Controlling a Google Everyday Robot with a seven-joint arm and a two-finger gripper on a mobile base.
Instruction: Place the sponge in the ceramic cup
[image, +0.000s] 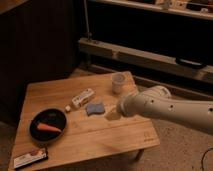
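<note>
Gripper (112, 114) hung released just right of the sponge (95, 108).
Ceramic cup (118, 82) stood behind on the desk (100, 140); package (82, 98) lettering unreadable.

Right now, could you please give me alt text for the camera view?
A white robot arm holds its open end effector close beside a blue sponge on a wooden table. A ceramic cup stands behind them; a black pan holding a carrot lies at left.

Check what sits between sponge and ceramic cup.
Nothing: bare tabletop between sponge and ceramic cup, per the camera view; the hand sits beside the sponge.
</note>
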